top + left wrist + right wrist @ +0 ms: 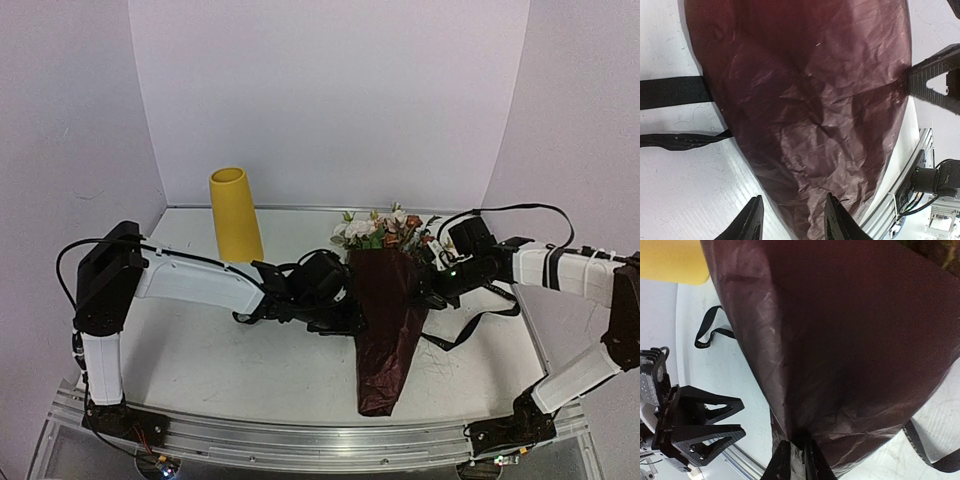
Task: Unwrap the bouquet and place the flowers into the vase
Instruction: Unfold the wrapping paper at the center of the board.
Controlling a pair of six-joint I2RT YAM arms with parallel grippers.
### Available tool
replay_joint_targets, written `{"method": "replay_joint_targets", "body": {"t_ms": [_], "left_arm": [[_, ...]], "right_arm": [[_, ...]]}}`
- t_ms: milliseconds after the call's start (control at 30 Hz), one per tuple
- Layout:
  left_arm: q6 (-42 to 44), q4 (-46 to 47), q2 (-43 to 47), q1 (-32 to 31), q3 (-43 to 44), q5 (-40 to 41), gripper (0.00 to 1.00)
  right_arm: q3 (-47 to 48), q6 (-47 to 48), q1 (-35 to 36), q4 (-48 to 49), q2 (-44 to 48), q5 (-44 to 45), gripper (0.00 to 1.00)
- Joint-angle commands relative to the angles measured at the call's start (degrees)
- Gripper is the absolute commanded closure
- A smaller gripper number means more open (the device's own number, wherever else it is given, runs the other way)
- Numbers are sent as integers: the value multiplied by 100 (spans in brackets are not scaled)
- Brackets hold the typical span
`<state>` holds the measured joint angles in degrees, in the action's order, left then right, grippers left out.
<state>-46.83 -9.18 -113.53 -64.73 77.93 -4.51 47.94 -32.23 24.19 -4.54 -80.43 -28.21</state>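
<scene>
The bouquet lies on the table in dark red crinkled paper, its point toward the near edge. Its flowers stick out at the far end. The yellow vase stands upright at the back left, and its side shows in the right wrist view. My right gripper is shut, pinching a fold of the wrapping paper on the bouquet's right side. My left gripper is open at the bouquet's left side, with the paper's edge lying between and beyond its fingers.
Black ribbon trails loose on the table left of the bouquet, and a loop of it lies on the right. The metal rail runs along the near edge. White walls close in the back and both sides.
</scene>
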Motion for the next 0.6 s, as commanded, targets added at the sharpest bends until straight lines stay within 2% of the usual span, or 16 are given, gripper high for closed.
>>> {"method": "replay_joint_targets", "body": {"t_ms": [0, 133, 300, 567], "left_arm": [[110, -149, 468, -31, 6, 273, 57], [28, -474, 667, -31, 73, 493, 56], [-90, -620, 907, -29, 14, 647, 53], [-139, -614, 1167, -33, -151, 723, 38]], "right_arm": [[347, -228, 430, 148, -191, -185, 86], [509, -439, 756, 588, -342, -324, 84], [819, -669, 1125, 1204, -522, -458, 76], [1315, -777, 1343, 1368, -778, -383, 64]]}}
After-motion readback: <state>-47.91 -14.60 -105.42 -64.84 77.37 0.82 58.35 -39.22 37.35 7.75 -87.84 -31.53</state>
